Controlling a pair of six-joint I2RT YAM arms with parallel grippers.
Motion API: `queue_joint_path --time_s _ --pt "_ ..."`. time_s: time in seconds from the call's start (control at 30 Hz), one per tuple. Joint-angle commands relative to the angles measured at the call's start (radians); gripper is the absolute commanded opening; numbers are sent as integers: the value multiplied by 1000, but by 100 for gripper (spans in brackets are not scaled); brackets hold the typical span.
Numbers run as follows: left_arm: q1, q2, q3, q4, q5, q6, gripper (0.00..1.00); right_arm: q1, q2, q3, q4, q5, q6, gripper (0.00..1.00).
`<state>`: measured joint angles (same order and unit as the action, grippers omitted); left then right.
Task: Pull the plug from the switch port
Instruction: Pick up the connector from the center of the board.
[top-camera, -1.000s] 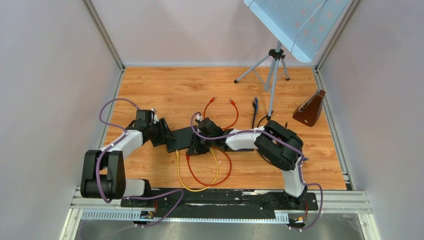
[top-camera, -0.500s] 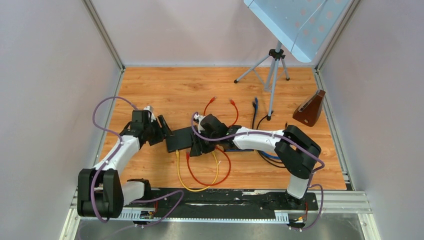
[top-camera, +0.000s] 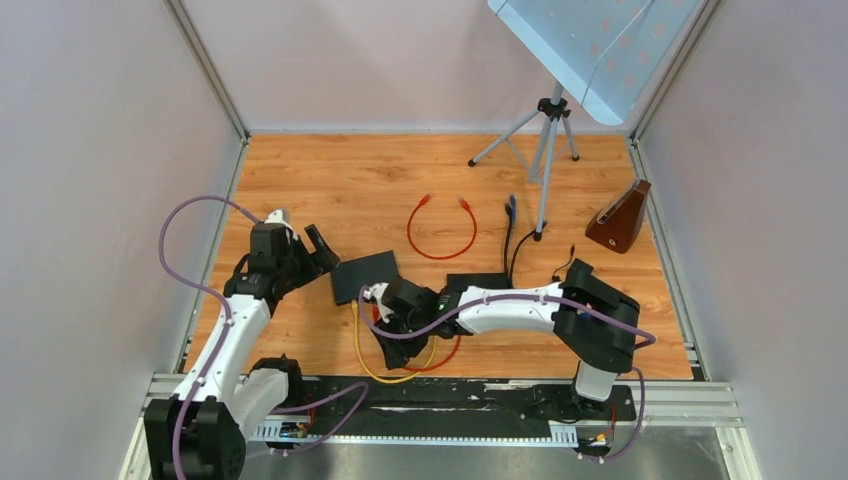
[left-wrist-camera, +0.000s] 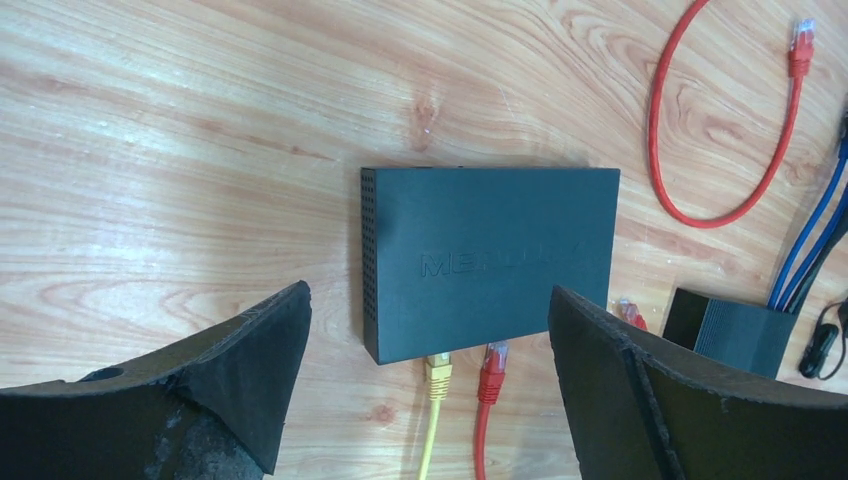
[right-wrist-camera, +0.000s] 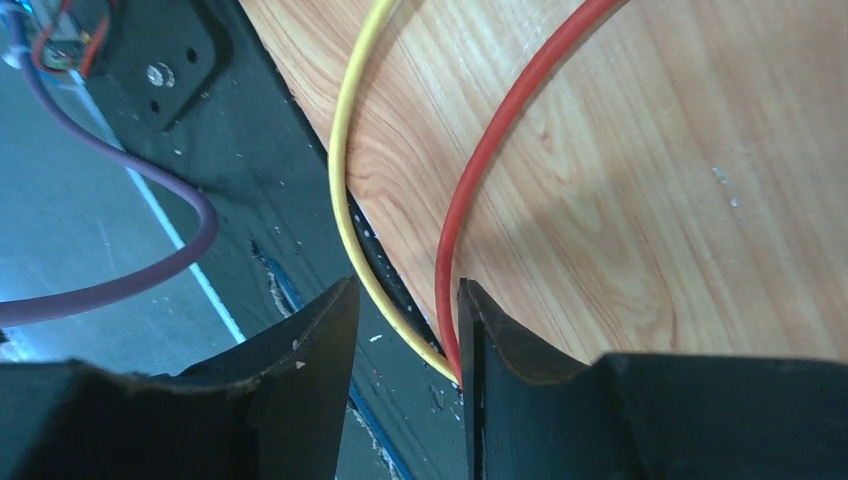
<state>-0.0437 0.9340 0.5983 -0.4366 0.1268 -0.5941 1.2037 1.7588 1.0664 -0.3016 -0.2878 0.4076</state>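
The left hand (left-wrist-camera: 428, 300) stands wide and holds nothing. Its fingers (left-wrist-camera: 250, 380) sit at 8 and 4 o'clock of the black switch (left-wrist-camera: 490, 262), which lies flat on the wooden surface (left-wrist-camera: 180, 150). Embossed lettering on the lid begins "ME"; the rest is too faint to read. At the switch's 6 o'clock edge are a yellow plug (left-wrist-camera: 437, 370) and a red plug (left-wrist-camera: 492, 358); I cannot tell whether either is seated. At 1 o'clock lies a loose red cable loop (left-wrist-camera: 653, 120). The right hand (right-wrist-camera: 408, 290) is narrowly parted over the yellow cable (right-wrist-camera: 336, 180) and red cable (right-wrist-camera: 500, 130), visibly clamping neither.
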Motion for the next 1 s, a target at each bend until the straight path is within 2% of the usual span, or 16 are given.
queue_joint_path --time_s 0.0,0.17,0.4,0.57,0.6,0.77,0.97 --pt "1 -39 8 -26 -55 -13 97 34 36 23 -47 51 -36 40" --pt "0 -56 6 -35 -76 -16 100 61 77 30 -67 74 -44 36" --pt "1 -72 1 -39 -89 -23 100 86 93 40 -93 145 -47 25" --pt "0 -79 1 -50 -107 -20 100 87 67 46 -96 195 -44 1" --pt "1 -78 1 -52 -108 -20 100 87 56 52 -96 196 -45 0" --pt "-1 -80 3 -56 -114 -22 100 86 -32 84 -103 201 -38 0" --pt "0 -100 0 -63 -124 -31 100 74 -211 111 -111 254 -36 0"
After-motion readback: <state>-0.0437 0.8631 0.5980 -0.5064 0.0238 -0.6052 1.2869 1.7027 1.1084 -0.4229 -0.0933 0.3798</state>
